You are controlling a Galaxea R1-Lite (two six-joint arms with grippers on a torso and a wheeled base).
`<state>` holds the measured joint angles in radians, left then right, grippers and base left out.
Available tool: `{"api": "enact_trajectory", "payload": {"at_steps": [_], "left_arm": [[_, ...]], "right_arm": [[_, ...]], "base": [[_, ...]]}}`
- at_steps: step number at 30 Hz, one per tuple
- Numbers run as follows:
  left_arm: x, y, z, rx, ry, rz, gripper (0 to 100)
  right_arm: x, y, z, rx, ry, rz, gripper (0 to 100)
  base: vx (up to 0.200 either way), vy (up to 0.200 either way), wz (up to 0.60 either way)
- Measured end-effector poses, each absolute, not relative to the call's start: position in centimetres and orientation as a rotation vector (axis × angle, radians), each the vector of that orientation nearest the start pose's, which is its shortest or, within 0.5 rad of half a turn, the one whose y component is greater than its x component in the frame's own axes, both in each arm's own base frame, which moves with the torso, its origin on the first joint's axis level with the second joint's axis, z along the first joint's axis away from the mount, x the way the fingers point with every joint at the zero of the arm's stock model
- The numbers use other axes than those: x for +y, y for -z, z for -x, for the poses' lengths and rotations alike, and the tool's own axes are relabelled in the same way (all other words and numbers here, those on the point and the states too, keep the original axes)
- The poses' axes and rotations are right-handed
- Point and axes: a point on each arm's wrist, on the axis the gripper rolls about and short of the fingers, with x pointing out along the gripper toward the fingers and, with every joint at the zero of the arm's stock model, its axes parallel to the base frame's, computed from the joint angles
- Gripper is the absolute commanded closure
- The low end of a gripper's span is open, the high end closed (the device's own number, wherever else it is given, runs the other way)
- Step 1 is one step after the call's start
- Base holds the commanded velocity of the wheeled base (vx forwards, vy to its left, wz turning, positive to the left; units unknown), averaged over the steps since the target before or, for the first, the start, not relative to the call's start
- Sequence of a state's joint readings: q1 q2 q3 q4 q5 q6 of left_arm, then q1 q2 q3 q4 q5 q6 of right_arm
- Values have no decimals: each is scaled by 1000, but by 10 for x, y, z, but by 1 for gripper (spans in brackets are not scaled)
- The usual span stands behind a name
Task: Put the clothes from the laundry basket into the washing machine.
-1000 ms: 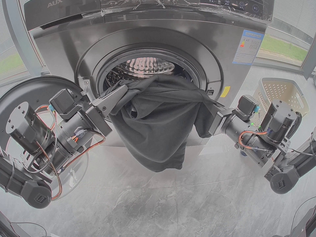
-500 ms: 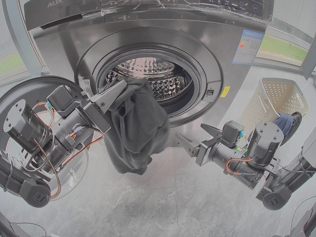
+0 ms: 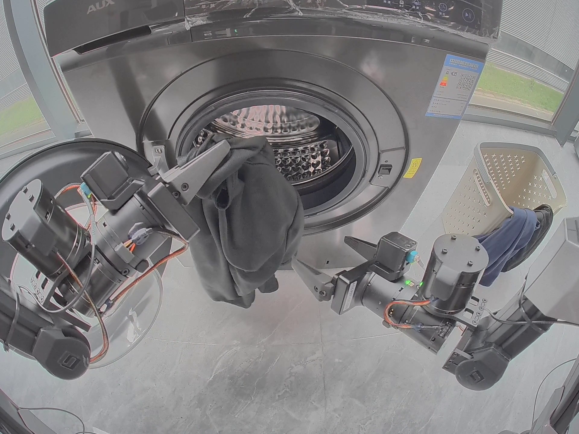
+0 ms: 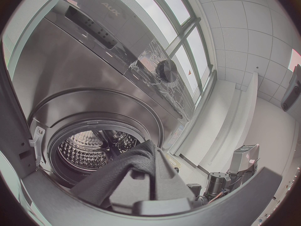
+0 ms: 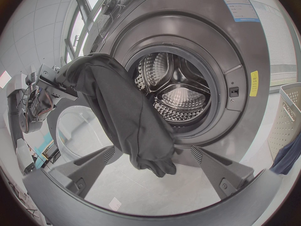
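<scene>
A dark grey garment (image 3: 250, 224) hangs from my left gripper (image 3: 208, 163), which is shut on its top edge just in front of the left side of the washing machine's open drum (image 3: 289, 146). The cloth droops below the door ring, outside the drum. In the left wrist view the garment (image 4: 125, 168) lies over the shut fingers, with the drum (image 4: 84, 149) behind. My right gripper (image 3: 332, 260) is open and holds nothing, low in front of the machine and right of the cloth. From the right wrist, the garment (image 5: 125, 110) dangles between the spread fingers (image 5: 216, 167) and the drum.
The round washer door (image 3: 54, 170) stands open at the left, behind my left arm. A beige perforated laundry basket (image 3: 512, 176) leans at the right with a blue garment (image 3: 509, 242) draped over its edge. Grey floor lies in front.
My right gripper let go of the dark garment, opened and dropped down and back from the door. The garment swung left and now hangs from the left gripper alone.
</scene>
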<state>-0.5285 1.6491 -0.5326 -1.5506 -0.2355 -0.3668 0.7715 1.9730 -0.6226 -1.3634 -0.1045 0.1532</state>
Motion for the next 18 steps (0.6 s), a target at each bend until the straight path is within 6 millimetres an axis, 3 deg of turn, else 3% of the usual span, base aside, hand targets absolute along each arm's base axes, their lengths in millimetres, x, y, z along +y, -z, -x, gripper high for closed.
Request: {"api": "enact_trajectory", "payload": {"at_steps": [11,12,18], "left_arm": [[-136,-218,-222,-297,828,408,100],[-136,-218,-222,-297,828,408,100],[-136,-218,-222,-296,826,408,100]], "right_arm": [[250,-126,-260,-11,-669,-175,0],[251,-125,-262,-15,-668,-177,100],[256,-124,-267,-28,-666,-185,100]], "base": [[0,0,0],[0,0,0],[0,0,0]]}}
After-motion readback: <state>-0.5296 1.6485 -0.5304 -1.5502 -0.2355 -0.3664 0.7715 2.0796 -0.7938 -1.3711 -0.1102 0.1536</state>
